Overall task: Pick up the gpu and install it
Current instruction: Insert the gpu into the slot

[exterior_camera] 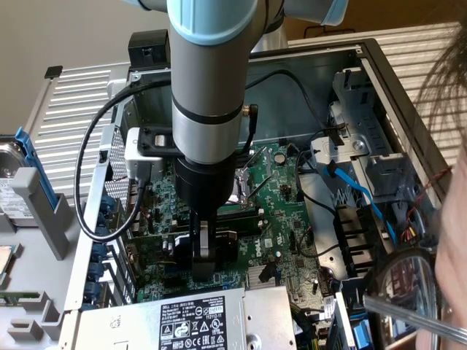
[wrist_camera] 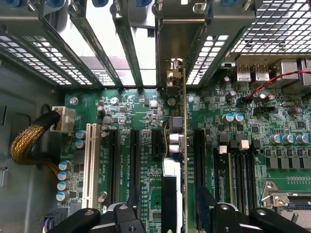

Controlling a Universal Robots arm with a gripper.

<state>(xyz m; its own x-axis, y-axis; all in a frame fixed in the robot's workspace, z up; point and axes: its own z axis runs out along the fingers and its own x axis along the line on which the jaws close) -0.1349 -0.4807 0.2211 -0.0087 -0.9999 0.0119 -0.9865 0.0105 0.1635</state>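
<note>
The gpu (wrist_camera: 174,145) stands on edge in a motherboard slot, seen edge-on in the wrist view with its black cooler, thin green board and silver bracket reaching the case's rear slot opening. My gripper (wrist_camera: 170,219) straddles it from above. The fingers (wrist_camera: 127,217) stand apart on either side, with gaps to the card, so it is open and holds nothing. In the exterior view the gripper (exterior_camera: 206,251) hangs low over the green motherboard (exterior_camera: 284,197) inside the open computer case, with the gpu (exterior_camera: 228,246) between its fingers.
A grey power supply (exterior_camera: 190,321) lies at the case's near edge. Drive cage (exterior_camera: 365,124) and blue cable (exterior_camera: 350,182) sit at the exterior view's right, where a person's head (exterior_camera: 452,168) leans in. A white slot (wrist_camera: 89,165) and braided cable (wrist_camera: 29,141) are left of the card in the wrist view.
</note>
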